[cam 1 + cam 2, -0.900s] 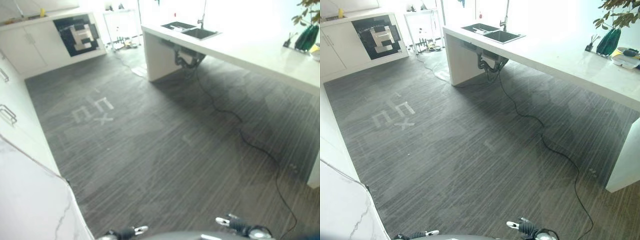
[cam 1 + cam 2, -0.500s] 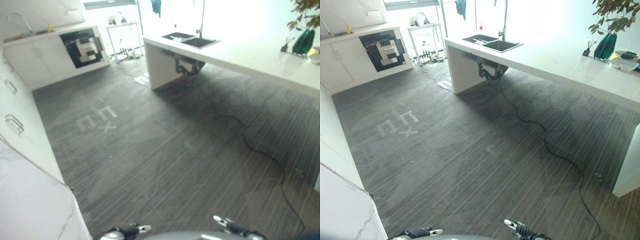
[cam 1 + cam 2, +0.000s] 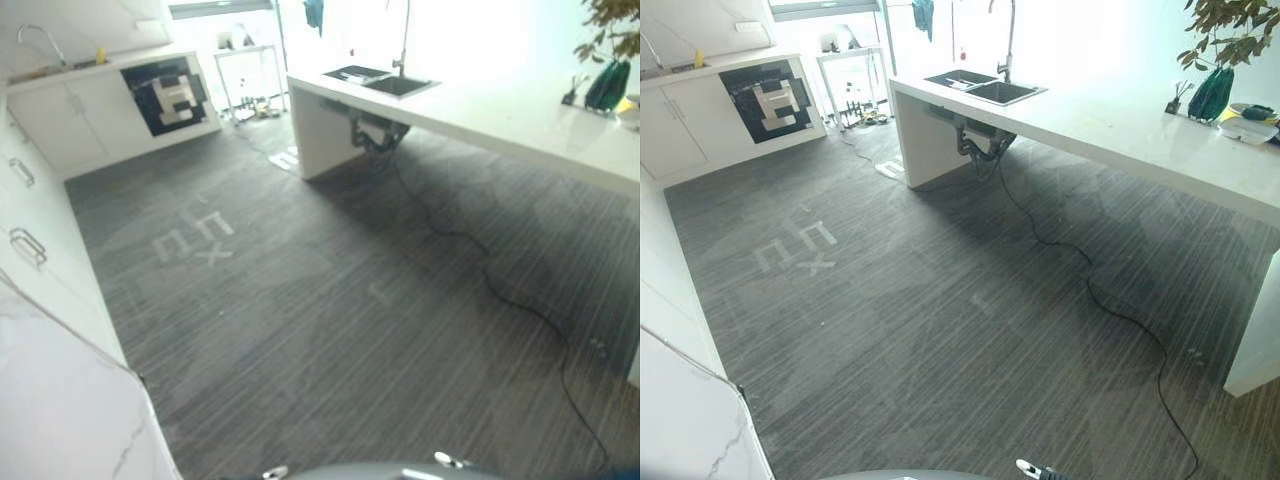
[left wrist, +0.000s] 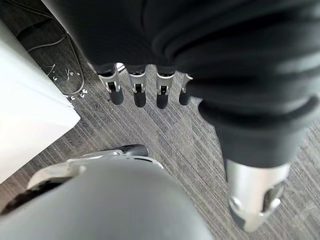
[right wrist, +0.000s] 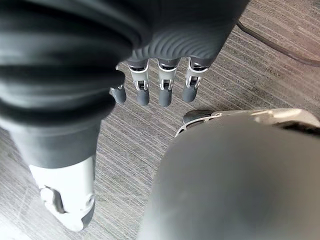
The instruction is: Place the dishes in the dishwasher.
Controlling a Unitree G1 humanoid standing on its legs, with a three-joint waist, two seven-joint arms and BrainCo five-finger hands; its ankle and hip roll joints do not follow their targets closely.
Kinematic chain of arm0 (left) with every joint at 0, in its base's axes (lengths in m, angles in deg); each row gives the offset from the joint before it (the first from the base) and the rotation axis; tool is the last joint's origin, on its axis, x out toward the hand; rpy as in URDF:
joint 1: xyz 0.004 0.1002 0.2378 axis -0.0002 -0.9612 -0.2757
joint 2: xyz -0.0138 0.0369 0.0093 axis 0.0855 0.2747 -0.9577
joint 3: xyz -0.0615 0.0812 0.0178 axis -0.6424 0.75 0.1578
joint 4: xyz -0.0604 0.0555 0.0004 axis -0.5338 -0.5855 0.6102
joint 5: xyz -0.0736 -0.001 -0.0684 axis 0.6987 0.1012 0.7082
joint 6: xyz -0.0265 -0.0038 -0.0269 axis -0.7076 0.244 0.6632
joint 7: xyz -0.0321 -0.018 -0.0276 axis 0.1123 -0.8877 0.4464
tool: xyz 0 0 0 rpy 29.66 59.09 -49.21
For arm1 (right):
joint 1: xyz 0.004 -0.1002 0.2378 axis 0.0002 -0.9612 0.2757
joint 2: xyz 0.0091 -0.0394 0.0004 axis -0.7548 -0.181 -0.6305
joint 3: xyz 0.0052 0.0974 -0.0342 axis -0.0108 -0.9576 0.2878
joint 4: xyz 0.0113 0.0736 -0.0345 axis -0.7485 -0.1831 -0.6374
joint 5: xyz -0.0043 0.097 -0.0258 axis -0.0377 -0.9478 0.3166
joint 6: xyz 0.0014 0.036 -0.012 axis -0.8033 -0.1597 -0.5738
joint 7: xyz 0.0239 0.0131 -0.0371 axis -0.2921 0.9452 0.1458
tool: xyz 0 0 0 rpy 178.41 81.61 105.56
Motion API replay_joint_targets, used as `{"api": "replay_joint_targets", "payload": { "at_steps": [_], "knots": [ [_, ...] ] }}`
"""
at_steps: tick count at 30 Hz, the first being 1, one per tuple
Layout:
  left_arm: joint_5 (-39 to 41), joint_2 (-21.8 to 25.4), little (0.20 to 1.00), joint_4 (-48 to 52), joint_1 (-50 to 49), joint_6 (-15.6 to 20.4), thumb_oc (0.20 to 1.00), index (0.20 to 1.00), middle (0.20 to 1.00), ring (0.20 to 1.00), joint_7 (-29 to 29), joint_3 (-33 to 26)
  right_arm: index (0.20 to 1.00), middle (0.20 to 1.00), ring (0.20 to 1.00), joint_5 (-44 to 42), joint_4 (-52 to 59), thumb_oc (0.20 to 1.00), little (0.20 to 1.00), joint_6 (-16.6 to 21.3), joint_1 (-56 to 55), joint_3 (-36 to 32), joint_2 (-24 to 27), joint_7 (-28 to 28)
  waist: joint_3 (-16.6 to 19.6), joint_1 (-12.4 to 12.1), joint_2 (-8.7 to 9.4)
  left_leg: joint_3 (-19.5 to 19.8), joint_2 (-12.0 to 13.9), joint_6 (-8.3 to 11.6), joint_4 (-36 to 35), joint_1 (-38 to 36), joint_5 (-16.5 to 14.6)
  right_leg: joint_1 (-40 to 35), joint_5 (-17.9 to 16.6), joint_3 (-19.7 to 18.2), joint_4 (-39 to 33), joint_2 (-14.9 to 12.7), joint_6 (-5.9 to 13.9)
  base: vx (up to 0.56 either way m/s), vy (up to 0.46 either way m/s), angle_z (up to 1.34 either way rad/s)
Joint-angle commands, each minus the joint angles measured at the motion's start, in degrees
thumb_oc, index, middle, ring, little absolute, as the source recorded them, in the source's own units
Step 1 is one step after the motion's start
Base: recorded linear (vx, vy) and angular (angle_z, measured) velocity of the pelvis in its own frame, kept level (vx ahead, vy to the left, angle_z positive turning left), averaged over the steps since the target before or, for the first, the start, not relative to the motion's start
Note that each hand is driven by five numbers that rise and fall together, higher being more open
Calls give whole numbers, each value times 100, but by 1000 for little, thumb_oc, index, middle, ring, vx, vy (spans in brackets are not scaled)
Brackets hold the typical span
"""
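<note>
We see dishes at the far right end of the long white worktop, beside a green vase; the sink lies well apart. Left hand and right hand hang relaxed, empty, above grey floor.

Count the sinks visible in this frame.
2: one sink set in the white island counter with a tall tap, one sink at the far wall counter, mostly hidden behind its tap.
</note>
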State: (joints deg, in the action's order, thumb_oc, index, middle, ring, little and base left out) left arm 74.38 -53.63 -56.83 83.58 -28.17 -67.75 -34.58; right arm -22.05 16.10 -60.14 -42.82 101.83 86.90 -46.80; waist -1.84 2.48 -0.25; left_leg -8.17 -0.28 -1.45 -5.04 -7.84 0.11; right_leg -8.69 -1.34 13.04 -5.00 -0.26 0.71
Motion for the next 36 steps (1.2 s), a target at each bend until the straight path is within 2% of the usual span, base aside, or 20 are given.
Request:
{"api": "replay_joint_targets", "payload": {
  "at_steps": [1, 2, 5, 7, 8, 9, 10, 11, 14, 16, 20, 22, 24, 26, 27, 28, 30, 31, 34, 36],
  "knots": [
    [308, -501, 1000, -208, 435, -98, 1000, 1000, 1000, 1000, -120, -28, 1000, 1000, 1000, -436, -287, 1000, 1000, 463, 410, 28, -198, -512, -199, -11, 45, -234, 290, 223, 230, -62, -194, 40, 321, -128, 282, -66, 229, 61, -119, 0],
    [634, -496, 1000, -193, 397, -169, 1000, 1000, 1000, 1000, -127, -68, 1000, 1000, 1000, -756, 9, 1000, 1000, 690, 415, 112, -202, -702, -210, 19, 43, -254, 322, 248, 240, -65, -201, 52, 351, -138, 294, -50, 225, 54, -115, 0],
    [1222, -437, 1000, -204, 424, -127, 1000, 1000, 1000, 1000, -60, -360, 1000, 1000, 1000, -678, 135, 1000, 1000, 690, 461, 99, -151, -793, -267, 105, 67, -424, 335, 268, 888, 172, -394, 145, 374, -168, 381, -105, 174, 13, -33, 0],
    [1399, -372, 1000, -168, 547, 107, 1000, 1000, 1000, 1000, -163, -580, 1000, 1000, 1000, -444, 215, 1000, 1000, 650, 559, 124, -84, -811, -434, 169, 138, -587, 421, 263, 2038, 717, -449, 225, 386, -210, 534, -187, 43, 85, -3, 6],
    [1779, -388, 1000, -124, 649, 433, 1000, 1000, 1000, 1000, -330, -775, 1000, 1000, 1000, -441, 139, 1000, 1000, 569, 639, 83, -20, -720, -714, 105, 59, -493, 590, 472, 2889, 1587, 377, 165, 430, -353, 693, -18, -148, 196, 5, 16],
    [1778, -397, 1000, -124, 642, 485, 1000, 1000, 1000, 1000, -370, -789, 1000, 1000, 1000, -452, 116, 1000, 1000, 564, 653, 64, -11, -722, -732, 91, 28, -520, 616, 498, 2785, 1628, 454, 144, 458, -361, 711, 10, -156, 320, 81, 22],
    [1769, -415, 1000, -113, 610, 581, 1000, 1000, 1000, 1000, -494, -813, 1000, 1000, 1000, -461, 62, 1000, 1000, 576, 679, 10, 4, -774, -762, 38, -51, -557, 671, 556, 2453, 1723, 693, 85, 520, -382, 745, 76, -168, 518, 218, -8],
    [1705, -456, 1000, -43, 512, 758, 1000, 1000, 1000, 1000, -700, -764, 1000, 1000, 1000, -376, 57, 1000, 1000, 593, 681, -41, 37, -833, -815, -110, -192, -444, 776, 703, 1565, 1916, 1317, -120, 627, -444, 740, 204, -164, 647, 271, -29],
    [1583, -479, 1000, -58, 427, 622, 1000, 1000, 1000, 1000, -565, -686, 1000, 1000, 1000, -458, 24, 1000, 1000, 632, 658, -18, 86, -864, -854, -250, -211, -400, 917, 805, 854, 2115, 1602, -358, 747, -435, 739, 170, -115, 472, 217, -24],
    [1272, -501, 1000, -213, 351, 579, 1000, 1000, 1000, 1000, -557, -748, 1000, 1000, 1000, -545, -11, 1000, 1000, 714, 668, -39, 99, -966, -783, -279, -197, -594, 996, 747, 721, 2010, 1383, -449, 943, -363, 902, 39, -41, 481, 304, -17],
    [920, -418, 1000, -352, 267, 499, 1000, 1000, 1000, 1000, -533, -771, 1000, 1000, 1000, -647, -20, 1000, 1000, 823, 574, -153, 2, -929, -511, -338, -60, -507, 582, 308, 872, 1825, 719, -701, 1450, -482, 1656, -164, 152, 434, 296, -40],
    [764, -371, 1000, -279, 354, 565, 1000, 1000, 1000, 1000, -582, -619, 1000, 1000, 1000, -778, 102, 1000, 1000, 910, 529, -197, -37, -990, -422, -258, -37, -558, 318, 47, 636, 1482, 516, -444, 977, -444, 2571, -358, 421, 294, 346, -34],
    [1038, -230, 1000, -210, 581, 616, 1000, 1000, 1000, 1000, -445, -402, 1000, 1000, 1000, -900, 319, 1000, 1000, 1004, 480, -170, -126, -873, -390, -148, -80, -416, 0, -280, 463, 1160, 280, 283, 91, -442, 4499, -529, 784, 325, 389, 21],
    [1281, -171, 1000, -191, 710, 657, 1000, 1000, 1000, 1000, -251, -402, 1000, 1000, 1000, -1060, 307, 1000, 1000, 1082, 525, -133, -174, -865, -398, -127, -101, -333, -98, -375, 388, 951, 169, 710, -105, -397, 4871, -572, 762, 279, 181, 66],
    [1357, -117, 1000, -180, 774, 651, 1000, 1000, 1000, 1000, -264, -456, 1000, 1000, 1000, -1070, 294, 1000, 1000, 1158, 558, -80, -185, -895, -441, -56, -104, -252, -154, -394, 362, 804, 122, 979, -12, -361, 4697, -409, 701, 480, 6, 39],
    [1266, -37, 1000, -87, 878, 593, 1000, 1000, 1000, 1000, -393, -567, 1000, 1000, 1000, -1070, 409, 1000, 1000, 1318, 528, 30, -165, -880, -552, 173, -137, 60, -244, -364, 255, 397, 13, 1553, 58, -388, 3787, -104, 578, 440, -67, 16],
    [1235, -12, 1000, -71, 940, 561, 1000, 1000, 1000, 1000, -380, -548, 1000, 1000, 1000, -1187, 472, 1000, 1000, 1321, 494, 33, -106, -911, -596, 292, -69, 200, -317, -344, 190, 178, -108, 1784, -69, -394, 2865, -174, 542, 405, -131, 50],
    [1218, -12, 1000, -71, 963, 533, 1000, 1000, 1000, 1000, -355, -530, 1000, 1000, 1000, -1262, 496, 1000, 1000, 1341, 458, 9, -54, -946, -668, 456, 16, 374, -400, -334, 145, -91, -306, 2006, -366, -459, 1924, -306, 609, 448, -157, 82],
    [1106, -67, 1000, -150, 917, 503, 1000, 1000, 1000, 1000, -388, -473, 1000, 1000, 1000, -1165, 392, 1000, 1000, 1419, 414, -108, -54, -1004, -753, 625, 53, 642, -442, -362, 152, -500, -726, 2326, -858, -679, 1379, -434, 793, 456, -181, 77],
    [1009, -143, 1000, -221, 856, 508, 1000, 1000, 1000, 1000, -368, -398, 1000, 1000, 1000, -1217, 306, 1000, 1000, 1389, 442, -124, -81, -899, -656, 611, 76, 700, -442, -343, 359, -554, -863, 2076, -666, -684, 1292, -361, 622, 443, -236, 58]
  ]
}}
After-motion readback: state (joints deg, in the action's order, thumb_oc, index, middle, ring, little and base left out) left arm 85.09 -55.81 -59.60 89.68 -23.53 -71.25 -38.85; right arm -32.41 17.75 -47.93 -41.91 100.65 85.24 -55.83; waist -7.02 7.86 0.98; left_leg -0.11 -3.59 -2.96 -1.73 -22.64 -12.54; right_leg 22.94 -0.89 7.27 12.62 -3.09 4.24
